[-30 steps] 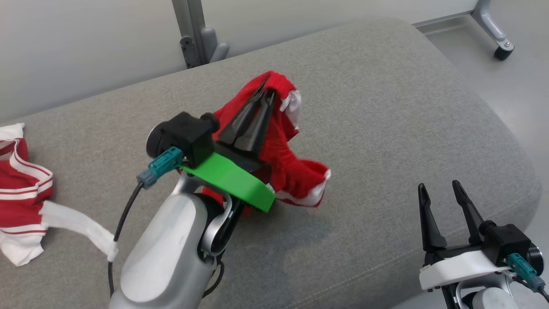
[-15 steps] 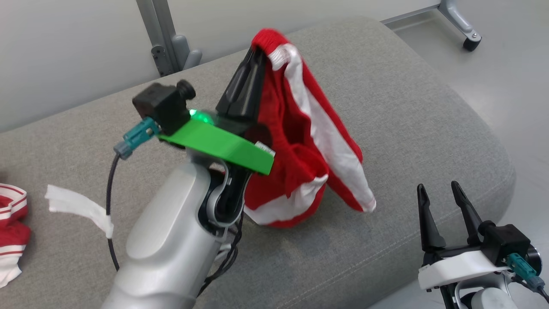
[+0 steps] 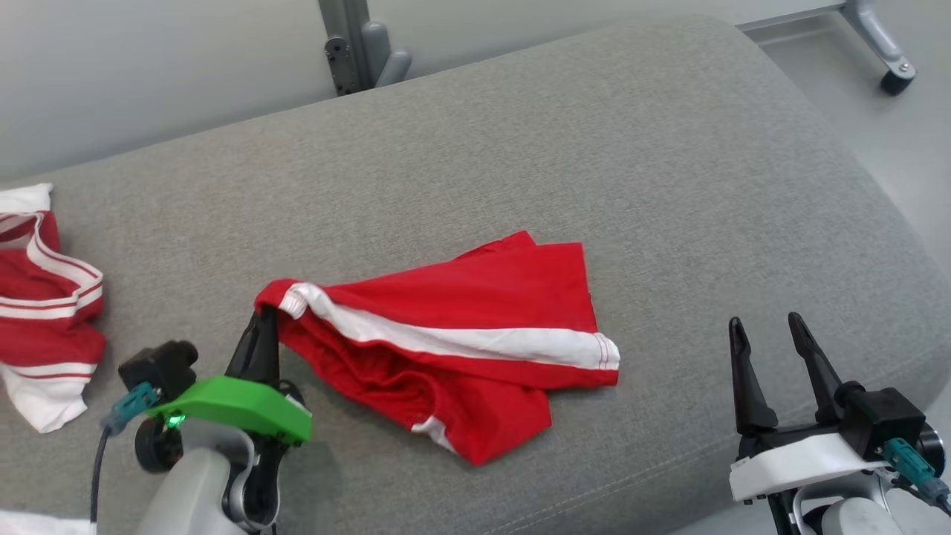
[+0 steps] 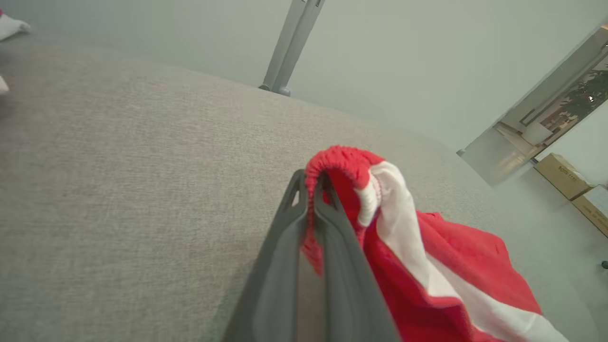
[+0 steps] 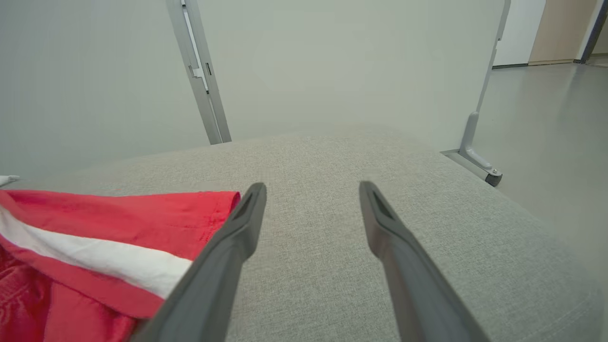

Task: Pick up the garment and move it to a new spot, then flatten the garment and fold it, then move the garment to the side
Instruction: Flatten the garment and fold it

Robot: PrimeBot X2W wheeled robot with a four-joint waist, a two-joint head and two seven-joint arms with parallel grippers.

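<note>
Left pincer [image 3: 265,313] closed, right pincer [image 3: 765,319] spread

The garment [image 3: 483,297] at frame centre is thin matt red cloth with a white stripe and a ribbed knit waistband, on a worktop [image 3: 631,148] covered in coarse grey woven fabric; the left tool [image 3: 265,316] is matt black plastic above a smooth green plastic plate [image 3: 238,405], and the floor [image 3: 921,163] at upper right looks smooth, faintly glossy.

Two red-and-white garments [image 3: 475,334] [image 3: 44,305], two claws [image 3: 264,318] [image 3: 765,321], one grey cushion [image 3: 594,148].

Cushion [image 3: 594,148] lies bare beyond the red shorts [image 3: 505,297]; striped garment [image 3: 44,319] blocks left.
</note>
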